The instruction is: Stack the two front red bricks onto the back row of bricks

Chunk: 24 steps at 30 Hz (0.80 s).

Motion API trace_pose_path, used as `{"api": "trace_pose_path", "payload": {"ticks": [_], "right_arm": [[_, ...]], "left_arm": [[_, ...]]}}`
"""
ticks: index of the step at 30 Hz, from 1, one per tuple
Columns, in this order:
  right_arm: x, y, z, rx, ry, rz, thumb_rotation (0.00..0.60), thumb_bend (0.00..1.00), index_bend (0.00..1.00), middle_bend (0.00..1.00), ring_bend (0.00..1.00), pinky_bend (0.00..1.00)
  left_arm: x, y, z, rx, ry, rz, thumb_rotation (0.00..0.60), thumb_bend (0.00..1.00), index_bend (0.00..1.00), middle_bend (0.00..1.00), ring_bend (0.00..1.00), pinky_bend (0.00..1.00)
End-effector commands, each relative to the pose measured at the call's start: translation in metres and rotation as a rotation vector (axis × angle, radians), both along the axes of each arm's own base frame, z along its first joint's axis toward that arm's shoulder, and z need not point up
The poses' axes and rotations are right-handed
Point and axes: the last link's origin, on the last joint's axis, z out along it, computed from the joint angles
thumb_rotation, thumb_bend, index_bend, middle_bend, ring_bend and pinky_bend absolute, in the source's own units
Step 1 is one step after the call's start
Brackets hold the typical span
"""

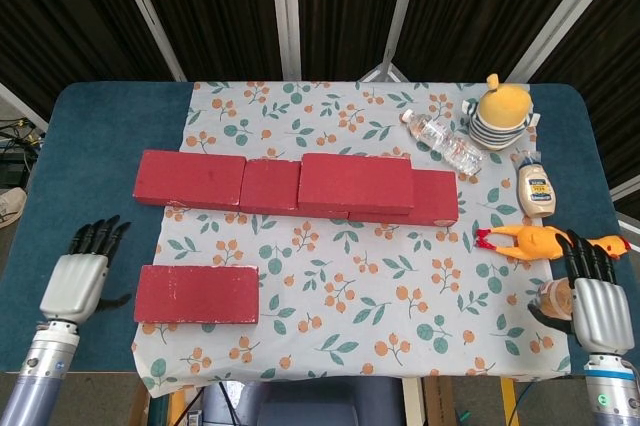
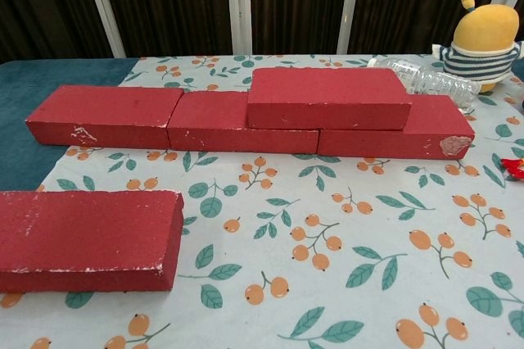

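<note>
Seen from the head view: back row of red bricks (image 1: 296,187) lying end to end across the floral tablecloth (image 1: 380,316), with one stacked brick (image 1: 356,183) already resting on top, over the seam toward the right end. Remaining front brick (image 1: 197,293) flat on the cloth near the front-left corner, well apart from the row. Left hand (image 1: 77,281) hovering over the blue table (image 1: 70,186) just left of that brick, fingers stretched forward and slightly spread, thumb out to the side, holding nothing. Right hand (image 1: 597,299) at the front-right edge, fingers extended and apart, likewise empty, just in front of a rubber chicken (image 1: 545,241). Farther back on the right, a mayonnaise bottle (image 1: 535,189), a yellow plush toy in a striped shirt (image 1: 502,112) and a clear water bottle (image 1: 442,141) lying on its side. Seen from the chest view: front brick (image 2: 88,239) close at lower left, flat and untouched, chipped pale along its edges. Back row (image 2: 176,120) beyond it, the stacked brick (image 2: 327,97) sitting squarely upon the right part. Plush toy (image 2: 485,40) and water bottle (image 2: 426,80) behind the row's right end. Neither hand visible here.
</note>
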Motion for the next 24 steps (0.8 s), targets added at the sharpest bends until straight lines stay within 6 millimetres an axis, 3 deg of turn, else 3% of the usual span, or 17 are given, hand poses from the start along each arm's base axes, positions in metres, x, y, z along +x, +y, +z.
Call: {"api": "trace_pose_path", "payload": {"ticks": [1,6,11,24], "right_arm": [[-0.003,0.0,0.002,-0.003,0.002,-0.017,0.6,0.06,0.0,0.0,0.0,0.0],[-0.005,-0.001,0.001,0.013,0.001,-0.028,0.6,0.06,0.0,0.0,0.0,0.0],[-0.004,-0.002,-0.001,0.03,0.003,-0.035,0.6,0.06,0.0,0.0,0.0,0.0],[-0.005,-0.003,-0.001,0.026,0.0,-0.035,0.6,0.06,0.0,0.0,0.0,0.0]], "left_arm": [[0.022,0.0,-0.007,-0.121,0.026,-0.033,0.6,0.0,0.0,0.0,0.0,0.0],[0.046,-0.003,-0.02,-0.241,0.041,-0.083,0.6,0.0,0.0,0.0,0.0,0.0],[0.056,-0.003,-0.032,-0.295,0.06,-0.102,0.6,0.0,0.0,0.0,0.0,0.0],[0.038,0.005,-0.073,-0.311,0.059,-0.062,0.6,0.0,0.0,0.0,0.0,0.0]]}}
